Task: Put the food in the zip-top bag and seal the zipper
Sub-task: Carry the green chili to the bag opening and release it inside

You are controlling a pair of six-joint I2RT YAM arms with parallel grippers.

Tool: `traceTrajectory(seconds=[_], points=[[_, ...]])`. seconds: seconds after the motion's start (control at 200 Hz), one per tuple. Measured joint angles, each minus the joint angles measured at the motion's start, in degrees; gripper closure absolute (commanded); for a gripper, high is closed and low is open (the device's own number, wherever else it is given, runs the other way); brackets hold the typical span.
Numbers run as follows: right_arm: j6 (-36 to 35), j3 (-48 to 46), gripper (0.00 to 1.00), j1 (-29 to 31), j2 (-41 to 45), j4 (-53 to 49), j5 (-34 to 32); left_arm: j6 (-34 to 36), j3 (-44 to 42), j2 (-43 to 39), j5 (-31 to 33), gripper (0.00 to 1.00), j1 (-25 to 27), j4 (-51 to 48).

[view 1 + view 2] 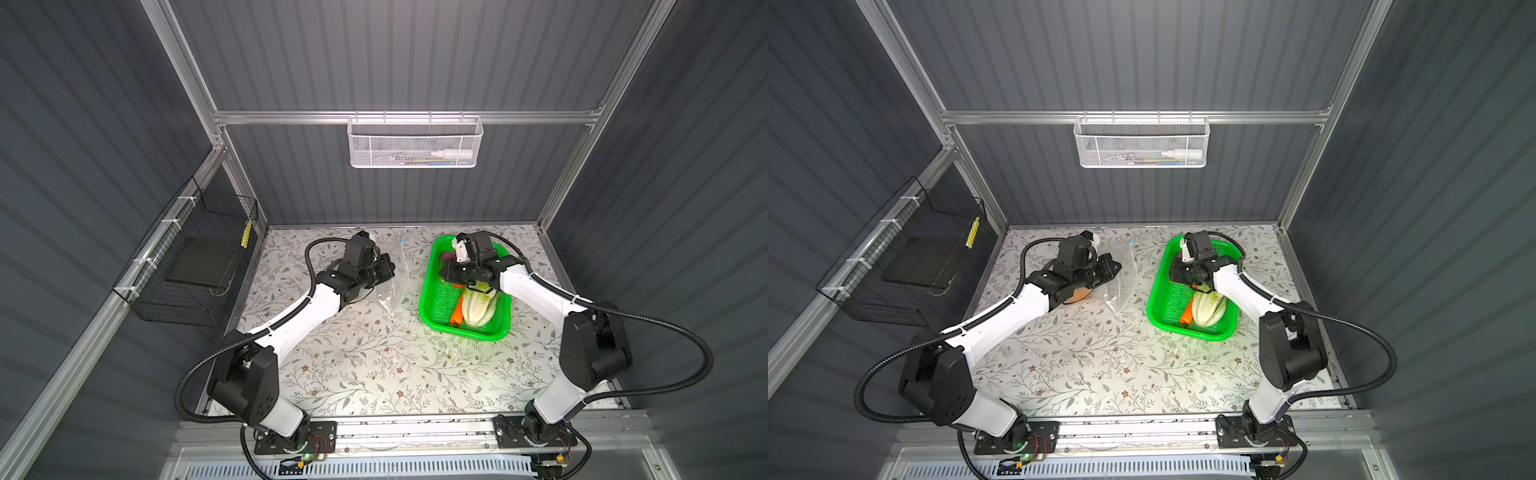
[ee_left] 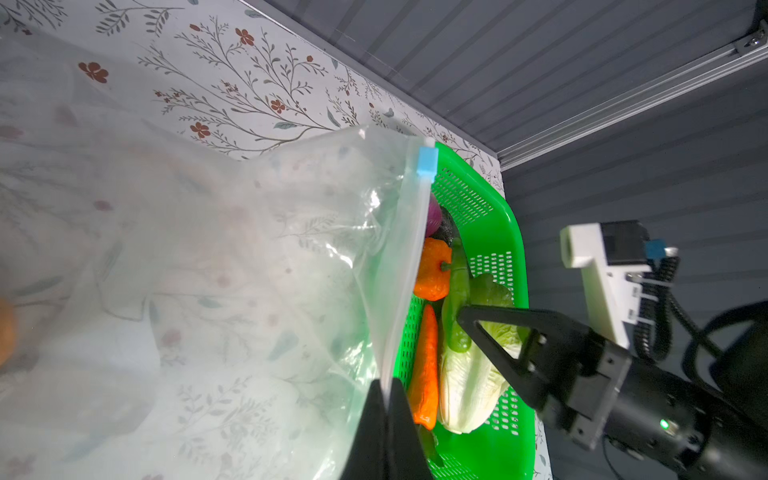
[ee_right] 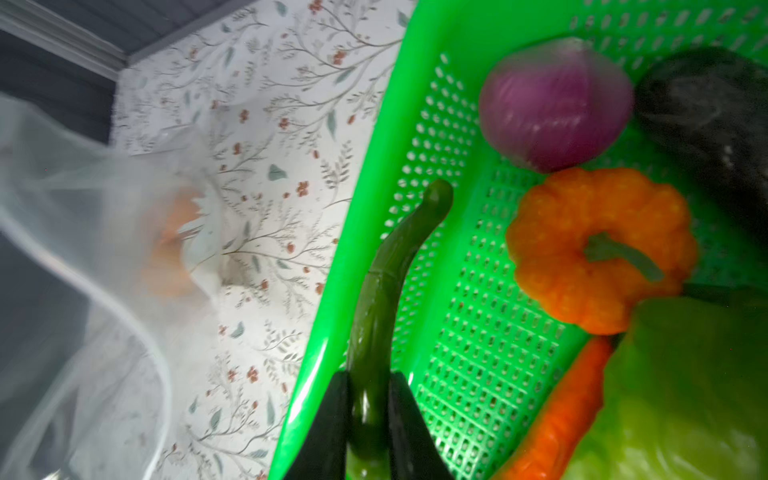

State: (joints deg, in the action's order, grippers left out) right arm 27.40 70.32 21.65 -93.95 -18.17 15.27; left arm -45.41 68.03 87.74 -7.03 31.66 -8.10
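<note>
Left gripper (image 2: 387, 388): left wrist view; jaws pressed together on the zipper (image 2: 409, 257) strip, holding up one lip of the bag (image 2: 249, 270).
Slider (image 2: 427, 164): at the strip's far end, so the mouth looks unsealed.
Basket (image 2: 496, 216): just beyond the bag's mouth, food inside.
Right gripper (image 3: 370, 384): right wrist view; pinching a green pepper (image 3: 399, 249) low on its body, by the basket wall nearest the bag.
In basket: onion (image 3: 555, 104), pumpkin (image 3: 598, 245), carrot (image 3: 561, 415), cabbage (image 3: 685, 395), eggplant (image 3: 706, 112).
Lump (image 1: 1077, 295): in a top view; orange, under the left arm by the bag. Whether it is inside the film or behind it, cannot tell.
Advice: lift the pepper clear of the wall, enter tip-first beside the pinched lip and release it deep. Hold the left pinch high so the mouth gapes.
</note>
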Motion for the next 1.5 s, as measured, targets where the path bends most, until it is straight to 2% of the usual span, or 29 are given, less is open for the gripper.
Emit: traceTrajectory(seconds=[0.235, 0.555, 0.9, 1.306, 1.381, 1.501], points=[[0.7, -5.8, 0.81, 2.2, 8.0, 9.4, 8.6, 0.0, 0.0, 0.0, 0.0, 1.00, 0.0, 0.0], [-0.6, -5.9, 0.81, 8.5, 4.3, 17.6, 14.0, 0.0, 0.1, 0.0, -0.1, 1.00, 0.0, -0.6], [-3.0, -2.8, 0.81, 11.3, -1.9, 18.8, 14.3, 0.0, 0.2, 0.0, -0.2, 1.00, 0.0, -1.3], [-4.5, 4.7, 0.76, 13.9, -10.1, 18.1, 10.3, 0.0, 0.4, -0.5, -1.4, 1.00, -0.1, -1.3], [-4.1, 6.1, 0.71, 14.1, -11.6, 17.9, 10.0, 0.0, 0.4, -0.9, -1.4, 1.00, -0.1, -1.3], [-3.2, 6.8, 0.52, 14.5, -12.7, 17.8, 10.0, 0.0, 0.4, -1.5, -1.4, 1.00, -0.1, -1.3]])
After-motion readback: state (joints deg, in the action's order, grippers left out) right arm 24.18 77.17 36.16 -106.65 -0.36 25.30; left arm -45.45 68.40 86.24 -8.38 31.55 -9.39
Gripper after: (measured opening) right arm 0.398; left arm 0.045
